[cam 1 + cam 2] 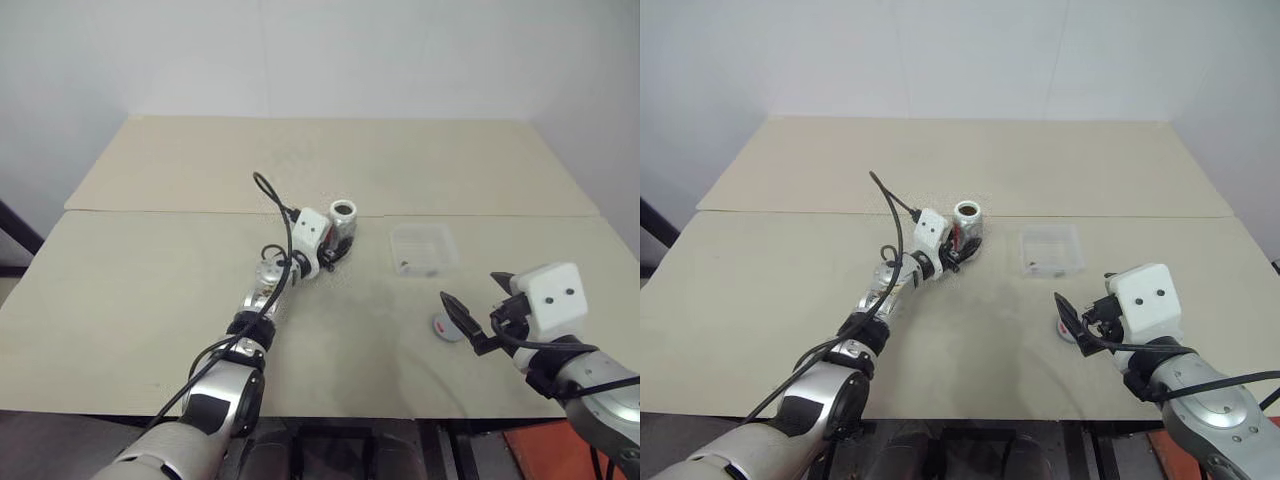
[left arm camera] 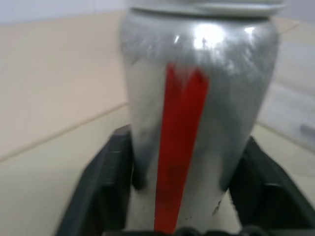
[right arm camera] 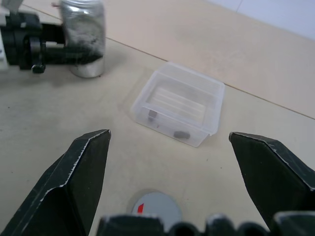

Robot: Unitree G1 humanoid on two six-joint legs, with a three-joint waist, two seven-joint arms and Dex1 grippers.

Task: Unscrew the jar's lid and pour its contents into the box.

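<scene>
The jar point(image 1: 342, 215) stands upright near the table's middle, silvery with a red stripe point(image 2: 179, 147), its dark mouth uncovered. My left gripper point(image 1: 339, 240) reaches level to it, open, with one black finger point(image 2: 106, 182) on each side of the jar's lower body. The box point(image 1: 447, 240), a clear shallow tray, sits to the jar's right with a few dark bits of the contents point(image 3: 180, 133) inside. The grey lid point(image 1: 447, 327) lies flat on the table in front of the box. My right gripper point(image 1: 470, 288) hovers wide open well above the lid, holding nothing.
The table point(image 1: 150, 300) is two pale boards joined by a seam point(image 1: 160, 211) that runs behind the jar. A black cable point(image 1: 275, 200) loops off my left wrist. A white wall stands beyond the far edge.
</scene>
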